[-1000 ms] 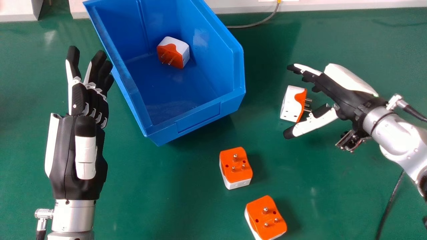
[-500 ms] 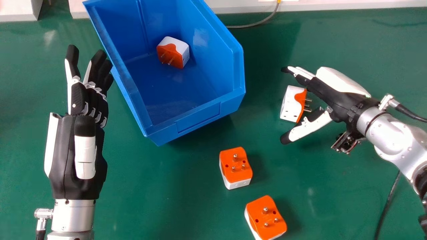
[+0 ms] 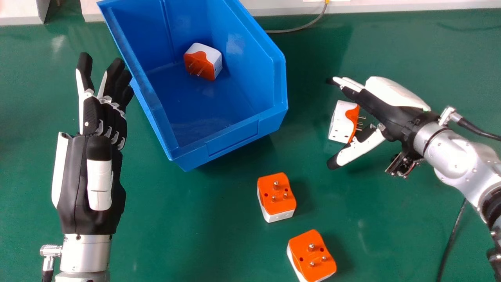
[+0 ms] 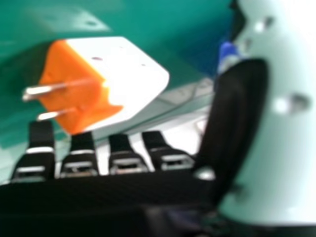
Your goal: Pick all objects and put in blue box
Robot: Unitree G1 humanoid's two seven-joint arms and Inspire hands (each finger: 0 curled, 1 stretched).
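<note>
Worktop: the green worktop (image 3: 195,243) carries the whole job, with three plug adapters out on it and one in the box.

Blue box: the blue box (image 3: 235,135) stands upright at the far side, between my two hands, with a white-and-orange plug adapter (image 3: 209,58) inside against its wall. I judge the task about a quarter done.

Left hand: the left hand (image 3: 78,184) is at the left of the head view, fingers extended and gripping nothing.

Right hand: the right hand (image 3: 395,117) is spread, thumb apart from fingers, with no grip on anything. It is clearly the nearer one for the next pick.

Target adapter: the plug adapter by the right hand (image 3: 340,123) lies on its side in the mouth between fingers and thumb, right of the box. Its pins point back toward the palm, its white body away, so I read the close as across the pin line, fingers on the far side, thumb on the near. Contact I cannot tell. Closing too shallow could catch the pins and twist it.

Other adapters: the middle plug adapter (image 3: 277,194) and the nearest plug adapter (image 3: 312,256) stand pins up, closer to me, for later.
</note>
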